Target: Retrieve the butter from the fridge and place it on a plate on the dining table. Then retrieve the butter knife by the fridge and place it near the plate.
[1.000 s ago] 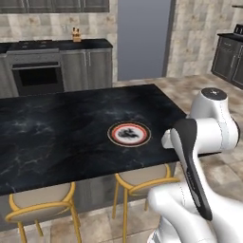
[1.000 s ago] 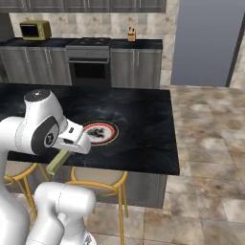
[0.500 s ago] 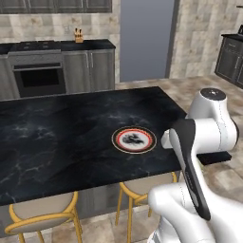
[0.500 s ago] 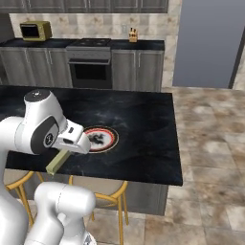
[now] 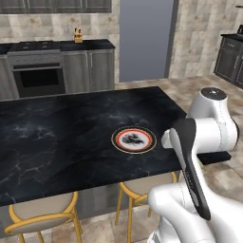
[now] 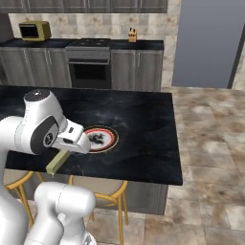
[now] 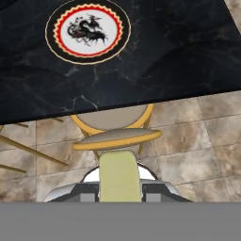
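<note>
My gripper (image 7: 118,194) is shut on the butter (image 7: 117,175), a slim yellowish-olive stick that juts out from the jaws. In the right base view the butter (image 6: 57,161) hangs just off the near edge of the dining table (image 6: 143,139), over a stool. The plate (image 7: 88,31), round with an orange-red rim and a dark pattern in its pale centre, lies bare on the glossy black top, ahead of the gripper. It shows too as the plate (image 5: 134,139) and the plate (image 6: 99,138) in the base views. The fridge and the butter knife are out of view.
Yellow-legged stools (image 7: 115,134) stand under the table's near edge, one right below the butter. Behind the table runs a counter with an oven (image 5: 39,78), a knife block (image 5: 76,35) and a microwave (image 6: 34,30). Tiled floor (image 6: 210,143) lies open to the right.
Both base views have shifted a little, so the base has moved slightly against the table. The butter has stayed in the shut gripper by the table's near edge.
</note>
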